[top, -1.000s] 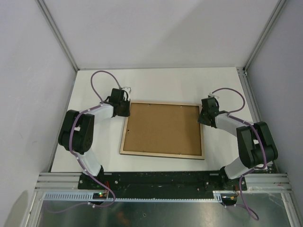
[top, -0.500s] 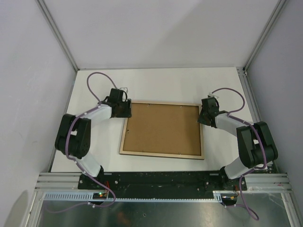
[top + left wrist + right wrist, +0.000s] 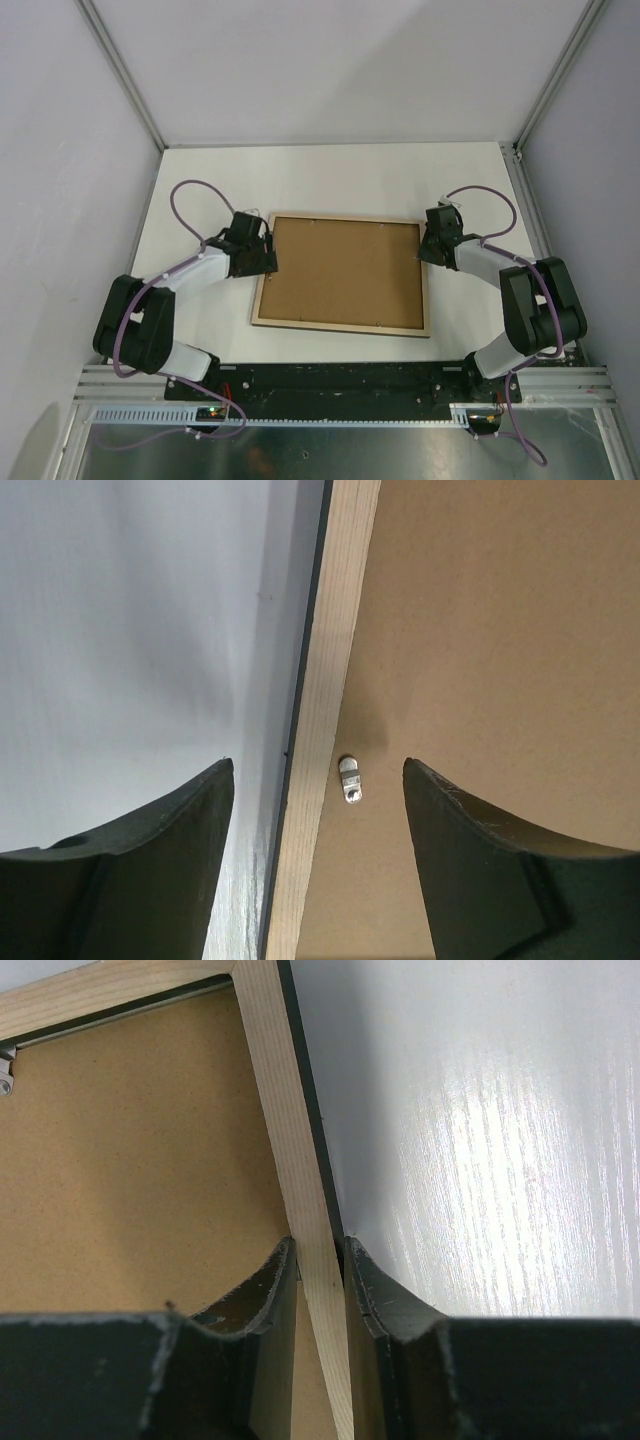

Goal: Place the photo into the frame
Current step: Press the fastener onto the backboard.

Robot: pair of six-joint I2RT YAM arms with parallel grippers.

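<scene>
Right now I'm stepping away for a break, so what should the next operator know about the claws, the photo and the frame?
The left claw is open, straddling the left rail of the frame and a metal clip.
The right claw is shut on the frame's right rail.
The frame lies face down on the table, wood back up, with the backing board seated in it.
The photo shows in no view, so I cannot tell whether it sits under the board.
Left to do: confirm the photo is in, then check the clips.

No readable text, labels, brands or numbers appear on anything here.
</scene>
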